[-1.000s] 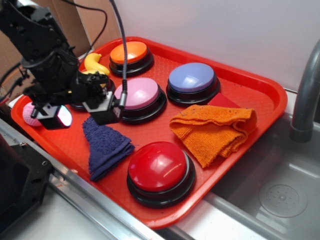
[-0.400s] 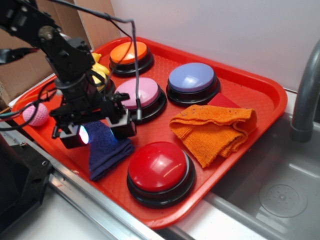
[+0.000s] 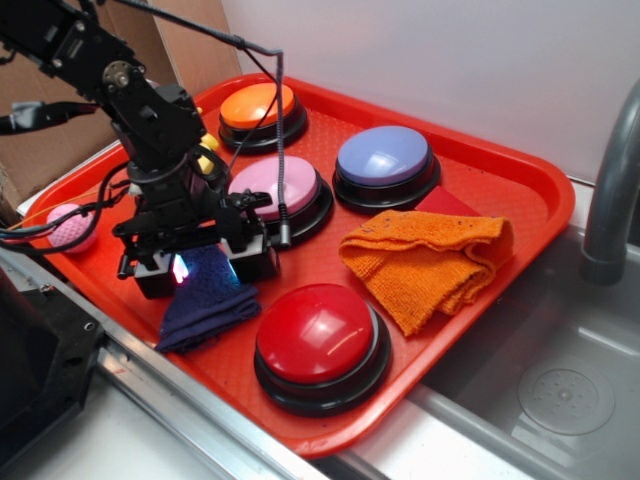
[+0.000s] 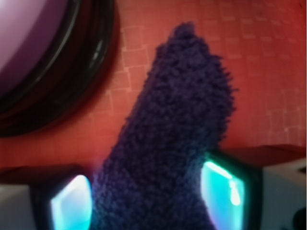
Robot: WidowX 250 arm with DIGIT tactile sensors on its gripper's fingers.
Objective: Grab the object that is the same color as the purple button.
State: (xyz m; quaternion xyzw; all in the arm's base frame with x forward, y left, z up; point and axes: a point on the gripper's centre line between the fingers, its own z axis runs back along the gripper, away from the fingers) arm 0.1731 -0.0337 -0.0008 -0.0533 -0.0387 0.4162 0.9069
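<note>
The tool [image 3: 205, 268] sits low on the red tray [image 3: 520, 170], its two pads straddling the dark purple terry cloth [image 4: 168, 143] beneath it; whether they already pinch it, I cannot tell. The next move, I judge: squeeze firmly, then lift straight up. The purple button [image 3: 384, 156] stands beyond the tool; a steel sink [image 3: 560, 390] adjoins the tray.

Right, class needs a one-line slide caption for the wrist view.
Gripper fingers straddle the dark purple terry cloth on the red tray.
</note>
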